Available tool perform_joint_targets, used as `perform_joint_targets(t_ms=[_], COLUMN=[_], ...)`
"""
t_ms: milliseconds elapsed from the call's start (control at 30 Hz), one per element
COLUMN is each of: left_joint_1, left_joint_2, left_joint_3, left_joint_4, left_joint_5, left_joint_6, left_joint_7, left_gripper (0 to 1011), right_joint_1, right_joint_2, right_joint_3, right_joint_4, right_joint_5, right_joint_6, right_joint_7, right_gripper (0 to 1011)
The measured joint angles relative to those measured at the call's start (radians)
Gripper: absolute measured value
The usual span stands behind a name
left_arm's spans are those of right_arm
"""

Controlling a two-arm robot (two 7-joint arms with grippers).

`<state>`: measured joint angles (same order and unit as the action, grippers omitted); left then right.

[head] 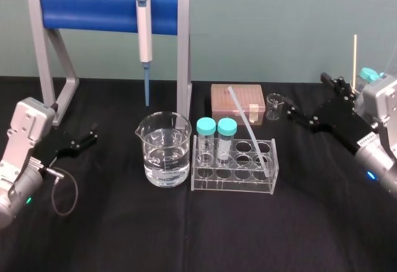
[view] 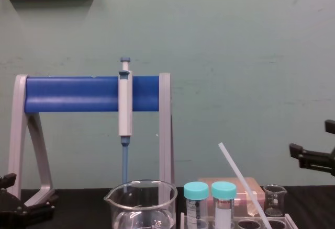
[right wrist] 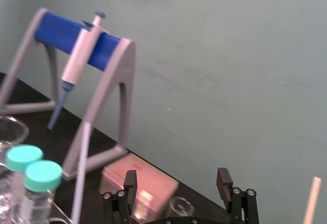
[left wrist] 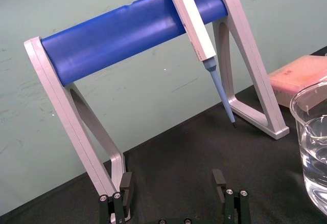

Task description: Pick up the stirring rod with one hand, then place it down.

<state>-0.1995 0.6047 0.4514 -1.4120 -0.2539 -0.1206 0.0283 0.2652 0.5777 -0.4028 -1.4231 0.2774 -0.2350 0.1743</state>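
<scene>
The stirring rod [head: 248, 128] is a thin translucent white stick leaning with its lower end in a hole of the clear tube rack [head: 236, 176], its top tilted back and left over the pink box. From the chest view the stirring rod [view: 242, 182] rises slanted above the rack. My right gripper [head: 307, 97] hovers open to the right of the rod, beyond the small beaker, with nothing between its fingers [right wrist: 223, 179]. At the table's left my left gripper [head: 93, 134] rests open and idle, with its fingers [left wrist: 125, 183] facing the stand's leg.
A large beaker of water [head: 164, 149] stands left of the rack, which holds two teal-capped tubes [head: 216, 138]. A pipette [head: 144, 36] hangs on the blue-barred stand [head: 102, 2]. A pink box [head: 232, 100] and a small beaker [head: 275, 106] sit behind the rack.
</scene>
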Motion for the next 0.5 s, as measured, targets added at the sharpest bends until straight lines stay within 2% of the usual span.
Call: perform_joint_targets(t_ms=[133,500], left_joint_1=[0.000,0.000], left_joint_2=[0.000,0.000], left_joint_3=[0.000,0.000], left_joint_4=[0.000,0.000], left_joint_5=[0.000,0.000], left_joint_6=[0.000,0.000], left_joint_7=[0.000,0.000], left_gripper=[1000,1000], right_joint_1=[0.031,0.089], right_joint_2=[-0.019,-0.063], right_joint_3=[0.000,-0.014], right_joint_4=[0.030,0.087], right_joint_5=[0.042,0.095], right_joint_6=[-0.005,0.004], right_joint_7=[0.073,0.228], right_gripper=[1000,1000])
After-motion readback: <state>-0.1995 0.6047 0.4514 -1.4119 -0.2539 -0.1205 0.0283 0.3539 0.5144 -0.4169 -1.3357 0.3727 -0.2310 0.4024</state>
